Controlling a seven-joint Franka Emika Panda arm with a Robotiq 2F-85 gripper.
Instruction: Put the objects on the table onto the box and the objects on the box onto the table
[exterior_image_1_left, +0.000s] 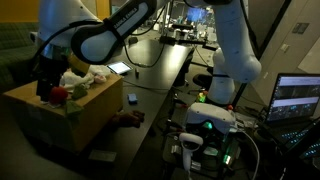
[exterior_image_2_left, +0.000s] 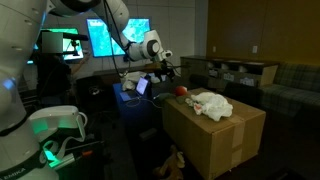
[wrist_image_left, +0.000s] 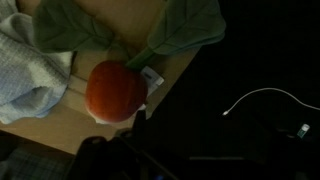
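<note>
Dim lab with lit monitors (exterior_image_2_left: 110, 38), long black table (exterior_image_1_left: 165, 70), tan cardboard box (exterior_image_2_left: 215, 135) on it, red plush fruit (wrist_image_left: 115, 90) and white cloth (exterior_image_2_left: 212, 103) on box top, gripper (exterior_image_2_left: 166, 70) hovering above plush fruit, jaws wide apart, holding nothing.

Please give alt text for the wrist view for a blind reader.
A red round toy with green leaves and a white tag lies on the tan box, near its edge. A pale cloth lies beside it; a white cable crosses the dark surface beyond.

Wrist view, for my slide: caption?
Red round toy with green leaves beside a pale cloth on the tan cardboard box.
</note>
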